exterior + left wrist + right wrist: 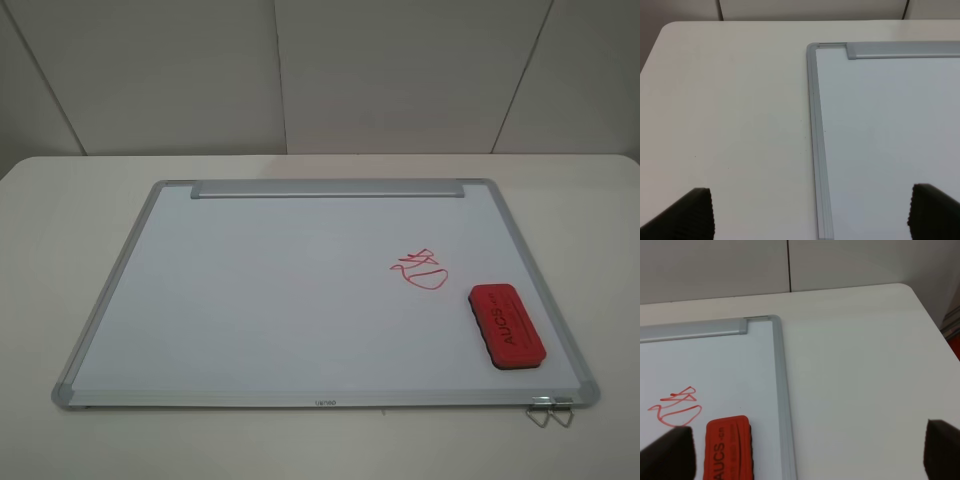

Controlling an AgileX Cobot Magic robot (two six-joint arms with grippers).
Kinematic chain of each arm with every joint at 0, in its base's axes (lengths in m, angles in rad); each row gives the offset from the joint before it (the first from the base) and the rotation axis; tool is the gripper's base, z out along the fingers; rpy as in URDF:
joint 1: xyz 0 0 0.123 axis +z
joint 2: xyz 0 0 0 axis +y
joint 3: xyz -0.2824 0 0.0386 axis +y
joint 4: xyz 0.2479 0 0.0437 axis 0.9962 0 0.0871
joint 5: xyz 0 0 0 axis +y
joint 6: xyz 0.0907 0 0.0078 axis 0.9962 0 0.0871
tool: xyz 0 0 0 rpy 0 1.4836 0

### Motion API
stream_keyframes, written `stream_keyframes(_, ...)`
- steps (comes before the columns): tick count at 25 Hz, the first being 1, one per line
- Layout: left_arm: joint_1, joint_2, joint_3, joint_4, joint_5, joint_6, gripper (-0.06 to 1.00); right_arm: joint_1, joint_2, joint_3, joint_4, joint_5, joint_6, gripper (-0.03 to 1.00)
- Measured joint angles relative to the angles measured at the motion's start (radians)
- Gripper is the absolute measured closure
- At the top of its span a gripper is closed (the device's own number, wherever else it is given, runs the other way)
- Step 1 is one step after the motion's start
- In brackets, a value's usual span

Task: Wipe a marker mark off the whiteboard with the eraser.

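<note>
The whiteboard lies flat on the white desk, with its silver bar along the far edge, and the red eraser rests on the board near its right frame, towards the near right corner. The marker mark, a thin red scribble, is just beside the eraser, a little to the left and farther away, not touching it. The left gripper hangs with its fingers spread wide and empty, raised on the near side, short of the board and pointing forward towards its left frame, well apart from the eraser. The right gripper is also wide open and holds nothing; it is raised on the near side too, short of the board and pointing forward towards the right frame, and the eraser is ahead of it on its left finger's side, not between the fingers. I think the first risk is there: if the right gripper comes down as it stands, it will end up short of the eraser, so it must first move forward. The eraser lies slanted, so a grasp that is not turned to its long sides may slip. The board seems only laid on the desk, so a strong wipe could slide it. Two small metal clips lie at the near right corner.
</note>
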Motion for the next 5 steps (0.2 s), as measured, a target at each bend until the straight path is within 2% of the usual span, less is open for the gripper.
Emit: stream_keyframes(5,0.0,0.0,0.0,0.0,0.0,0.0,0.17,0.0,0.0,0.0,0.0,0.0,0.0,0.15)
